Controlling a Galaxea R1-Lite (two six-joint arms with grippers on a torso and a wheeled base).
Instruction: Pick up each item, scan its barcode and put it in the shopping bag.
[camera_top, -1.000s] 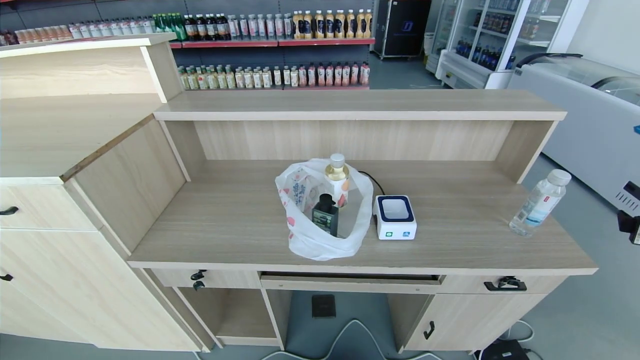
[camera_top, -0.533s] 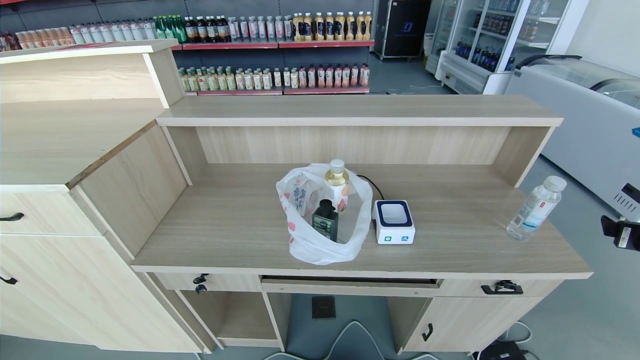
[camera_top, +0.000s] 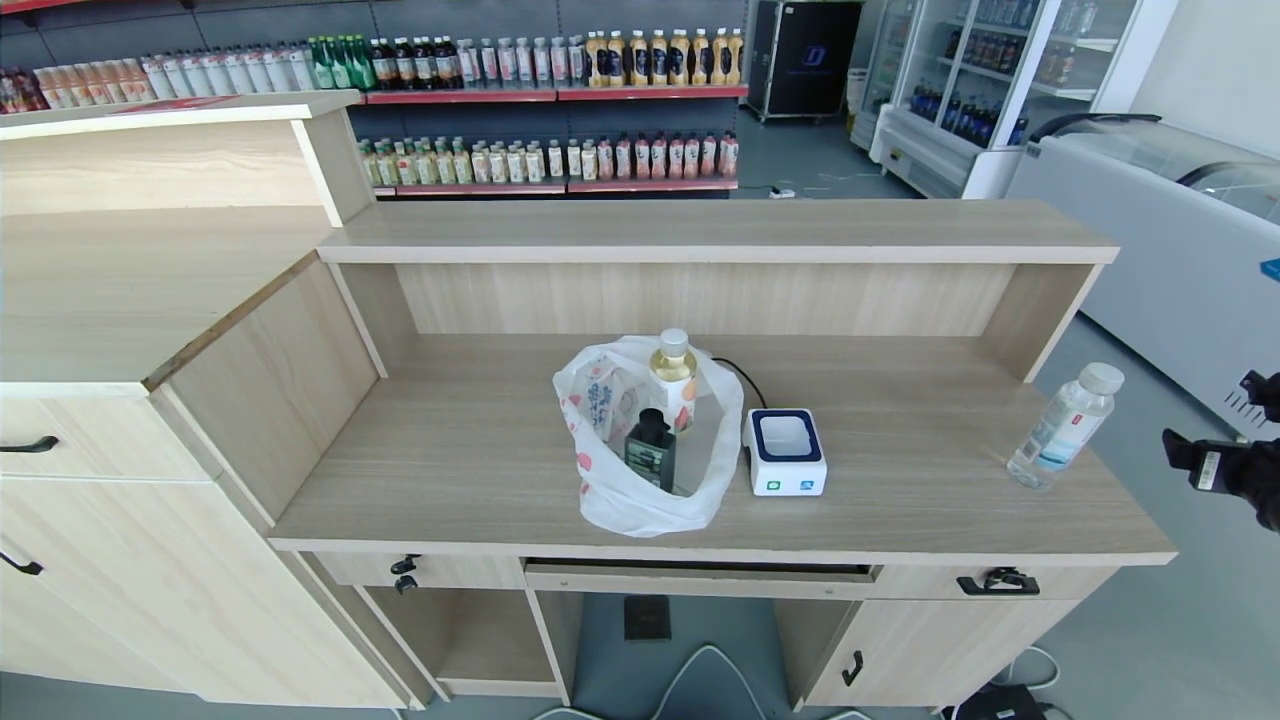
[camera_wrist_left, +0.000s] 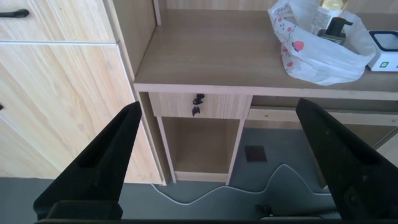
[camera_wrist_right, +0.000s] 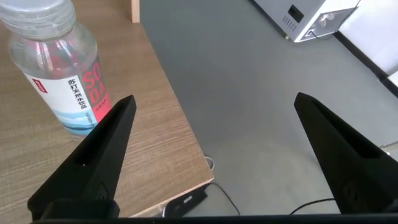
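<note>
right gripper (camera_wrist_right: 214, 98): spread wide, empty | water bottle (camera_wrist_right: 59, 68): standing on counter (camera_wrist_right: 155, 155), near its edge

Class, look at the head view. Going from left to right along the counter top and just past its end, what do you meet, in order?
shopping bag → scanner → water bottle → right gripper

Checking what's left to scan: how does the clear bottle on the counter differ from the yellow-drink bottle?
The clear bottle stands on the bare counter near its right edge; the yellow-drink bottle stands inside the shopping bag. The clear bottle's contents look colourless, the yellow-drink bottle's yellow. Both are upright, pale-capped.
</note>
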